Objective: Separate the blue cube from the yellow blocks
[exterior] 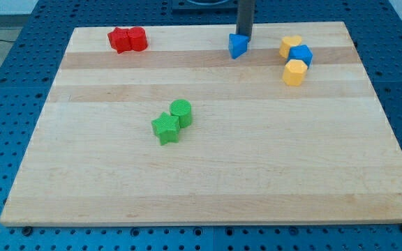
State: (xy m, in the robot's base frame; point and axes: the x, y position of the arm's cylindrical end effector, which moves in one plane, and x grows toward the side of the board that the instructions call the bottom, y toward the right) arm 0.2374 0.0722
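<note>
The blue cube [301,54] sits near the view's top right, wedged between two yellow blocks: one [289,46] touching its upper left and one [294,72] touching its lower side. My tip [243,34] is at the view's top centre, just above a blue triangular block [238,46] and touching or nearly touching it. The tip is well to the left of the blue cube and the yellow blocks.
Two red blocks [128,40] lie together at the view's top left. A green cylinder [181,112] and a green star-shaped block [165,129] touch each other left of centre. The wooden board [208,181] lies on a blue perforated table.
</note>
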